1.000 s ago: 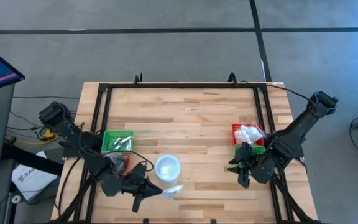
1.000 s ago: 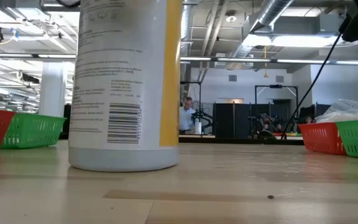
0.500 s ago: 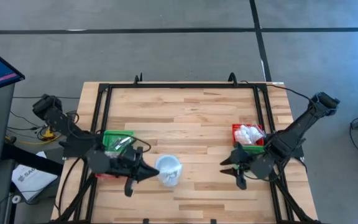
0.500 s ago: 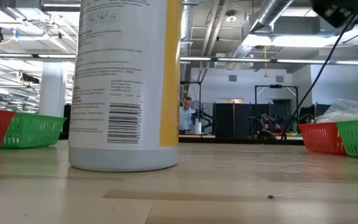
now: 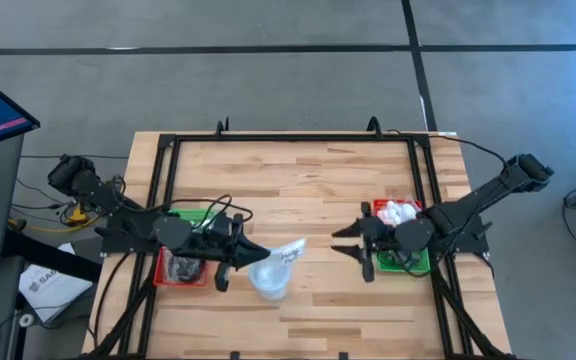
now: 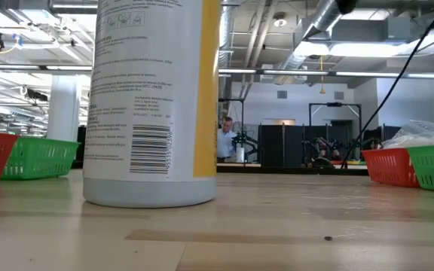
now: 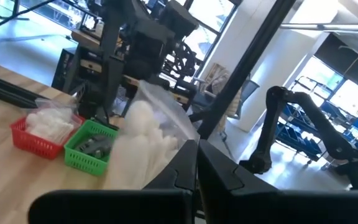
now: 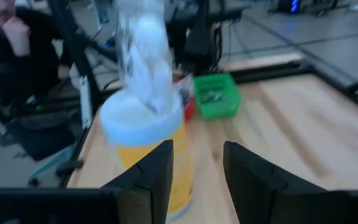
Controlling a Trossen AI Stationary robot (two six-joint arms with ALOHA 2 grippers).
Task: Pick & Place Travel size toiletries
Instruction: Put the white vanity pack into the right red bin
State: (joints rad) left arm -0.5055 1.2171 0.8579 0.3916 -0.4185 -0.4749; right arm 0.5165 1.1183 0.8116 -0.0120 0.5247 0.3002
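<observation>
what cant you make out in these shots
- Low view: both hands out of frame; the canister fills the foreground and its top is cut off.
- High view: contents of the left green tray are mostly covered by the left arm.
- Right wrist view: wrapped white piece is blurred.

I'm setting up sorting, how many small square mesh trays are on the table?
4: a green tray and red tray on the left under the left arm, a red tray and green tray on the right.

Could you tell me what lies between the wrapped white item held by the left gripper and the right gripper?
Only bare wooden table: the high view shows nothing between the wrapped white item in the left gripper and the right gripper.
</observation>
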